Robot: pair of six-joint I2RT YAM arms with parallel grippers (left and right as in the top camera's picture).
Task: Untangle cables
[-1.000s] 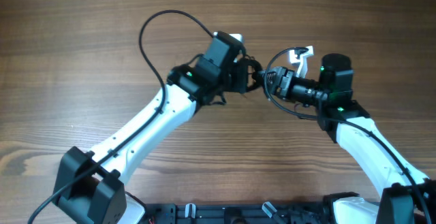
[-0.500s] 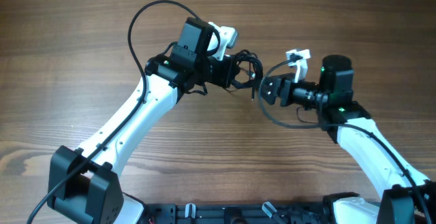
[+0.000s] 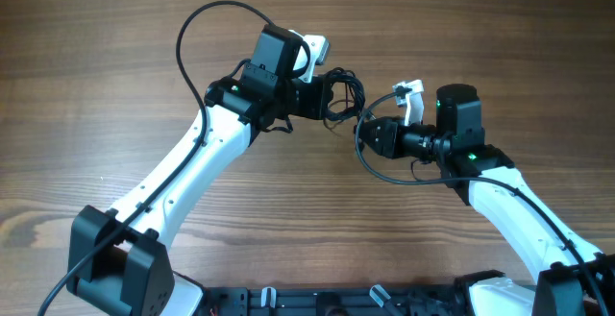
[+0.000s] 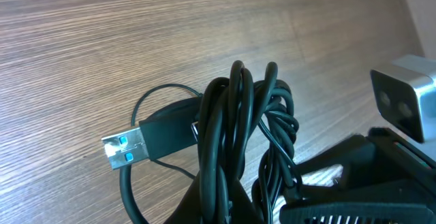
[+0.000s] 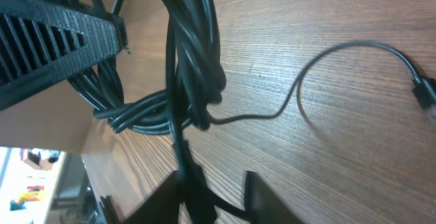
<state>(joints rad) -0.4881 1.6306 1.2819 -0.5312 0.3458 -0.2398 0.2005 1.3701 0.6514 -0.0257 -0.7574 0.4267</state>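
The cables (image 3: pixel 343 93) are one dark bunch of thin black cords, held well above the wooden table. My left gripper (image 3: pixel 330 96) is shut on the bunch. In the left wrist view the cables (image 4: pixel 238 125) rise in twisted loops from my left gripper (image 4: pixel 230 209), and a plug with a blue insert (image 4: pixel 127 148) sticks out to the left. My right gripper (image 3: pixel 366 129) reaches the bunch from the right. In the right wrist view a strand of the cables (image 5: pixel 193 54) runs down between the fingers of my right gripper (image 5: pixel 221 200) against the left finger, with a gap to the right finger.
A thin cord (image 5: pixel 320 64) trails in a loop over the table to a small plug (image 5: pixel 425 92). The left arm's thick black cable (image 3: pixel 192 37) arches above the table. The right wrist's grey camera housing (image 4: pixel 407 101) sits close beside the bunch.
The left arm carried the bunch up and to the left, then held still. My right gripper moved down beside the bunch and its jaws narrowed around a strand.
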